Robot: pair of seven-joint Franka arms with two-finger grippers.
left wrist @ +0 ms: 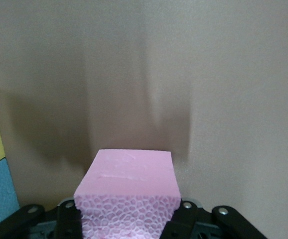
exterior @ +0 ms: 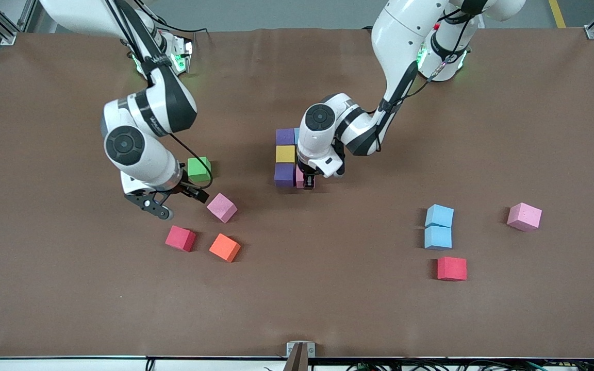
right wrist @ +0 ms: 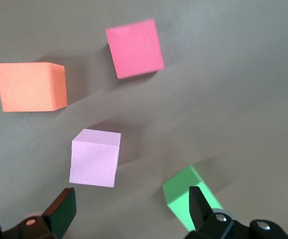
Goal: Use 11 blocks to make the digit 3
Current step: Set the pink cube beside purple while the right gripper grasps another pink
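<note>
Now pink cube (left wrist: 130, 191) sits clamped — between left jaws.

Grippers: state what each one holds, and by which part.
Left gripper is shut on a pink cube, pinching two opposite side faces, beside the stacked figure. Right gripper is open, holding nothing.

A: Describe the arm housings.
B: Both glossy white jointed arms (exterior: 142, 123) carry black joint bands, round dark grey end caps (exterior: 125, 145) and external black cables (exterior: 194, 154).
A: And the bases and fingers?
B: The bases glow with green lights (exterior: 178, 59); the matte black fingers (left wrist: 67, 221) show silver screws (left wrist: 186, 204).
</note>
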